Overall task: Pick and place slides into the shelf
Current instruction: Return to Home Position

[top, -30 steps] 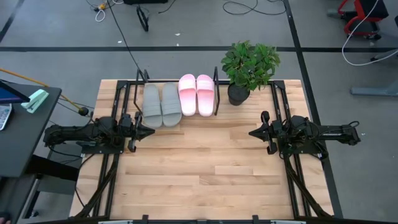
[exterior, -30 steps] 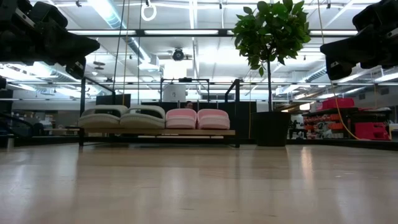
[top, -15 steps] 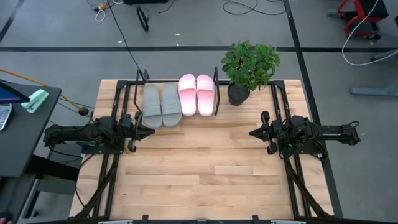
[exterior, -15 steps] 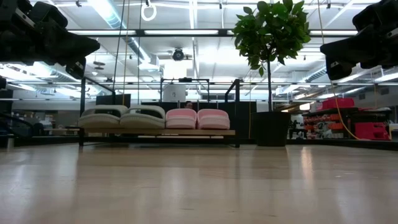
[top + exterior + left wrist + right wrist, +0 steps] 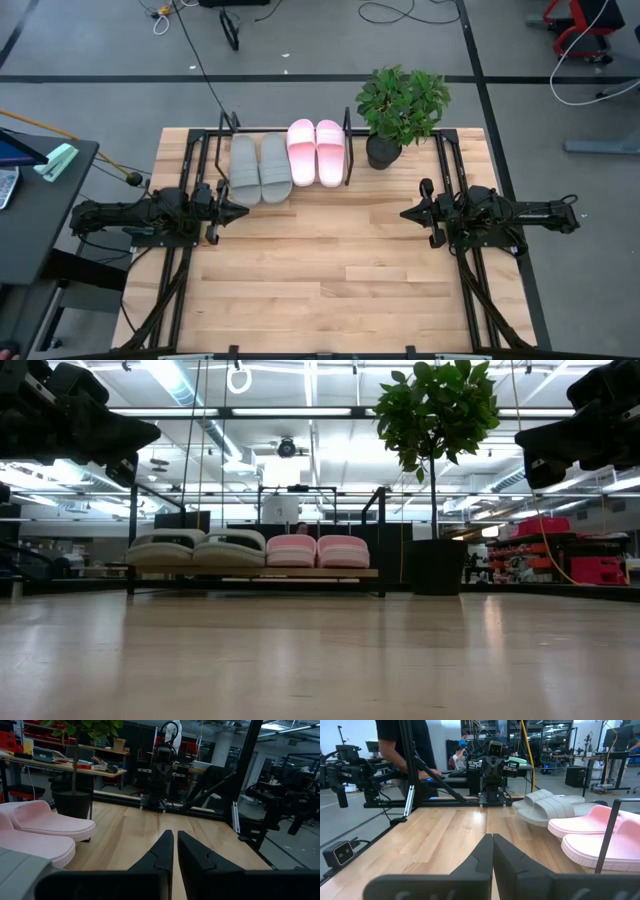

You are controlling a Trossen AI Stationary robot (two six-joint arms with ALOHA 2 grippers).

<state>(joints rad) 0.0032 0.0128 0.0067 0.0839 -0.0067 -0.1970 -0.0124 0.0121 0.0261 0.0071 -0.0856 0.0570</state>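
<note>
Two grey slides (image 5: 260, 168) and two pale pink slides (image 5: 316, 151) lie side by side on the shelf (image 5: 347, 150), soles on its wooden board, at the table's far edge. The low view shows the grey slides (image 5: 197, 547) and pink slides (image 5: 317, 550) in a row on the shelf (image 5: 250, 572). My left gripper (image 5: 241, 211) hovers shut at the table's left side, just near of the grey pair. My right gripper (image 5: 406, 213) hovers shut at the right side. In the wrist views both my left gripper (image 5: 174, 838) and my right gripper (image 5: 493, 839) are empty.
A green plant in a black pot (image 5: 400, 110) stands at the far edge, right of the shelf. Bare wooden table (image 5: 330, 260) stretches between and near of the arms. People (image 5: 407, 745) stand and sit in the room beyond the table's left side.
</note>
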